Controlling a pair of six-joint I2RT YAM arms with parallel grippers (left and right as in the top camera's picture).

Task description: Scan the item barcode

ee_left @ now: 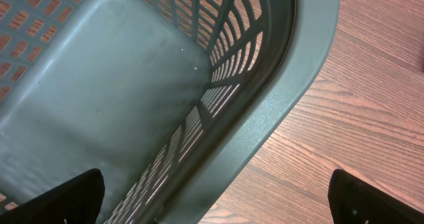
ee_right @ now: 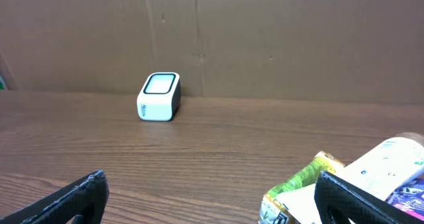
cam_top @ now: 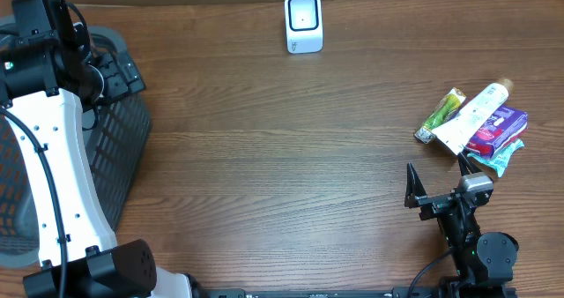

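Two grippers, both spread wide and holding nothing. Left gripper (cam_top: 123,72) hangs over the grey basket (cam_top: 119,157) at the left of the table (cam_top: 264,157); its wrist view looks down on the basket's rim and slatted inner wall. Right gripper (cam_top: 438,180) hovers at the front right, just beside the pile: green sachet (cam_top: 441,115), white tube (cam_top: 476,113) and purple pack (cam_top: 499,129), bunched together and touching. Scanner (cam_top: 304,22) stands at the far edge, near centre, well apart from the pile, its window tilted toward the right wrist camera.
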